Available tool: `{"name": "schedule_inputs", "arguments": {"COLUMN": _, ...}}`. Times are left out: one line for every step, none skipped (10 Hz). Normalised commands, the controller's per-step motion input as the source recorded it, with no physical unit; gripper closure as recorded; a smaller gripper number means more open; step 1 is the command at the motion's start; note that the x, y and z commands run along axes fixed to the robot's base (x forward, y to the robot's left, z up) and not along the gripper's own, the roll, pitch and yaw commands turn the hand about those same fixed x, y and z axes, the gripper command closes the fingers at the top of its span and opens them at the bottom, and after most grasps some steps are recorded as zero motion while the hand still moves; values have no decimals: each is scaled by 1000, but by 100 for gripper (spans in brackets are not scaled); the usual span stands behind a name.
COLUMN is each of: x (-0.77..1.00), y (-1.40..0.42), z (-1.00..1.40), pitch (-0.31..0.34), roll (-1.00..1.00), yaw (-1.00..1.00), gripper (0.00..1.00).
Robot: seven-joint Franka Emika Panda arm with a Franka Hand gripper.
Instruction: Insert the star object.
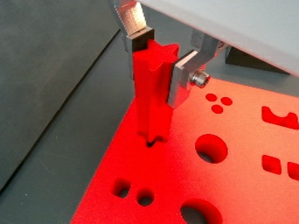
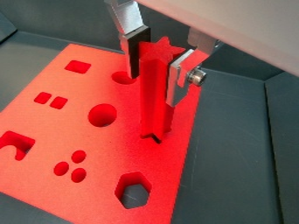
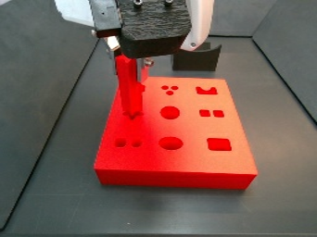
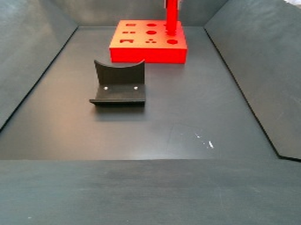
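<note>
The star object (image 1: 149, 92) is standing upright in a wrist view, clamped between the tool's (image 1: 160, 61) silver fingers (image 1: 184, 77), its lower tip sitting at a small star-shaped hole (image 1: 152, 140) in the red block (image 1: 239, 140). In a wrist view from the opposite side, the star object (image 2: 153, 96) is entering that hole (image 2: 153, 136) near the block's (image 2: 93, 149) edge; judging from this, its points should stay lined up with the notches as it is pressed straight down. In a side view, the tool (image 3: 136, 51) is gripping the peg's top above the block's (image 3: 173, 153) left side, so keeping it vertical matters. In a side view from far off, the peg (image 4: 171, 16) is rising from the block (image 4: 147, 44), well apart from the dark grey curved holder (image 4: 118, 83) on the table (image 4: 177, 141).
</note>
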Motion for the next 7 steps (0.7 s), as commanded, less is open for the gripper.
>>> {"name": "schedule_inputs", "arguments": {"x": 289, "y": -80, "z": -149, "pitch": 130, "roll": 206, "yaw": -271, "gripper": 100}}
{"name": "schedule_inputs", "arguments": {"x": 140, "y": 0, "z": -131, "pitch": 141, "roll": 210, "yaw": -331, "gripper": 100}}
{"name": "schedule_inputs", "arguments": {"x": 3, "y": 0, "z": -86, "pitch": 164, "roll": 206, "yaw": -360, "gripper": 100}}
{"name": "schedule_inputs", "arguments": {"x": -6, "y": 0, "z": -31, "pitch": 156, "roll": 194, "yaw": -343, "gripper": 100}}
{"name": "schedule_inputs", "arguments": {"x": -69, "y": -20, "z": 0, "pitch": 139, "roll": 146, "yaw": -254, "gripper": 100}}
{"name": "schedule_inputs", "arguments": {"x": 0, "y": -186, "z": 0, "pitch": 84, "roll": 56, "yaw": -106, "gripper": 100}}
{"name": "schedule_inputs", "arguments": {"x": 86, "y": -126, "z": 0, "pitch": 40, "roll": 36, "yaw": -3, "gripper": 100}}
